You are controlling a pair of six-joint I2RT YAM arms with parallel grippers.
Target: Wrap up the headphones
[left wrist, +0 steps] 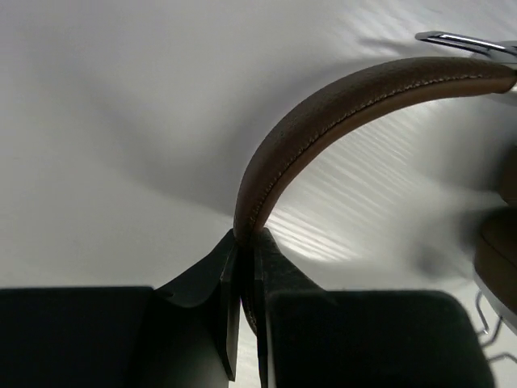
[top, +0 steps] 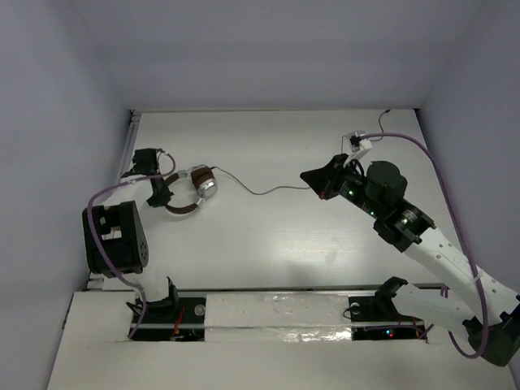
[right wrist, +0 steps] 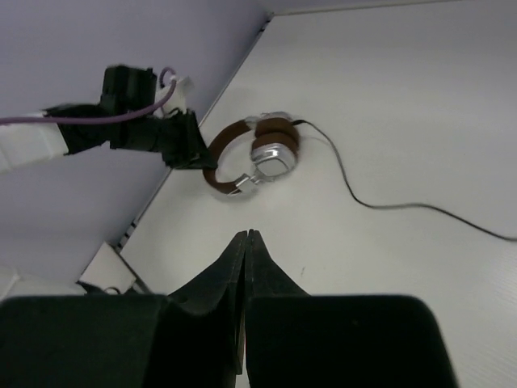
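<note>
The headphones lie at the table's left, with a brown headband and silver earcups. My left gripper is shut on the headband, which runs up out of its jaws in the left wrist view. The thin dark cable runs right from the earcups across the table. The right gripper is shut with nothing visible between its jaws. In the right wrist view the cable passes off the right edge.
White table inside purple-grey walls. The left arm's black elbow joint is at the near left. Purple arm cables loop at the left and the right. A white ledge runs along the near edge.
</note>
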